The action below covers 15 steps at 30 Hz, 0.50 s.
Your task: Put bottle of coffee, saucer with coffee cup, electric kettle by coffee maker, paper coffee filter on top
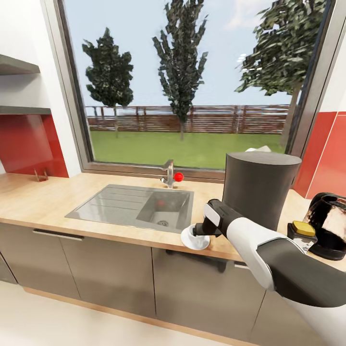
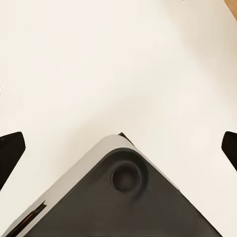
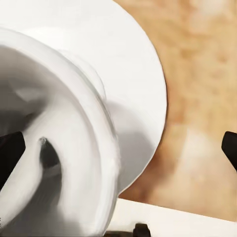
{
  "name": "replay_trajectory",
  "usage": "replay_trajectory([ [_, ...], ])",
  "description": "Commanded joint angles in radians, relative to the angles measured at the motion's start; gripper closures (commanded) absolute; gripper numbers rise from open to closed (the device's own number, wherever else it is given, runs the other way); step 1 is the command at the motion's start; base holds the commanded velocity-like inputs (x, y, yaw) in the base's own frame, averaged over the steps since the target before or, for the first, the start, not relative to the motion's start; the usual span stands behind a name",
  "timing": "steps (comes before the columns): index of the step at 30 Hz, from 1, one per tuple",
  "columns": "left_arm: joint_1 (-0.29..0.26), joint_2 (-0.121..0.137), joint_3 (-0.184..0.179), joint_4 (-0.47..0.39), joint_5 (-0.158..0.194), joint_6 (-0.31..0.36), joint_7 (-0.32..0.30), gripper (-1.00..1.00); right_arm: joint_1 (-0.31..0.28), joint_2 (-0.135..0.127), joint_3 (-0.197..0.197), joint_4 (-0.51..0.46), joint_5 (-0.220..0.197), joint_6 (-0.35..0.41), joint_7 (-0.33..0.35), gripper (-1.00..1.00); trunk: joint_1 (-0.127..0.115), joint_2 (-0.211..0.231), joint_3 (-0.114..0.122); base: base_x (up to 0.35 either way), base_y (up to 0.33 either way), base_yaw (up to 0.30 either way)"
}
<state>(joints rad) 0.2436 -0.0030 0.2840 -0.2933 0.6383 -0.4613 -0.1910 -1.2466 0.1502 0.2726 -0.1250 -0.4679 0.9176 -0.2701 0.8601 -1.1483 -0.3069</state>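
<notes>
1. My right gripper (image 1: 199,234) is down over the cup (image 3: 54,148) on the saucer (image 1: 196,241), at the near counter (image 1: 43,202) edge left of the coffee maker (image 1: 258,190); its fingers sit spread around the cup.
2. I judge the cup light, stiff, slippery and fragile, so I'd grip the rim wall.
3. The coffee jar (image 1: 302,232) and kettle (image 1: 331,226) stand far right; no label is readable.
4. My left gripper (image 2: 118,148) is parted wide and holds nothing.

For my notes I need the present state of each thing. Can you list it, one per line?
coffee maker: upright on countertop
saucer: flat, at the counter's front edge
coffee cup: on the saucer
right gripper: at the cup, open
electric kettle: upright
bottle of coffee: upright, lid on
</notes>
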Motion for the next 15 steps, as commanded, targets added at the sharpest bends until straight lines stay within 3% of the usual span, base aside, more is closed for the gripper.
replay_trajectory([
  [1, 0.000, 0.000, 0.001, -0.001, 0.011, 0.001, -0.008, -1.00, 0.000, 0.000, 0.005, -0.001, -0.011, 0.003, -0.008, -1.00, 0.000, -0.001, -0.001, 0.000, 0.000, 0.000],
  [6, 0.000, 0.001, 0.001, -0.001, 0.011, 0.001, -0.008, -1.00, 0.000, 0.001, 0.005, -0.001, -0.011, 0.003, -0.008, -1.00, 0.000, -0.001, -0.001, 0.000, 0.000, 0.000],
  [15, 0.000, 0.006, 0.001, -0.001, 0.011, 0.003, -0.008, -1.00, 0.000, 0.002, 0.005, -0.002, -0.011, 0.003, -0.008, -1.00, -0.034, 0.062, 0.027, 0.000, 0.000, 0.000],
])
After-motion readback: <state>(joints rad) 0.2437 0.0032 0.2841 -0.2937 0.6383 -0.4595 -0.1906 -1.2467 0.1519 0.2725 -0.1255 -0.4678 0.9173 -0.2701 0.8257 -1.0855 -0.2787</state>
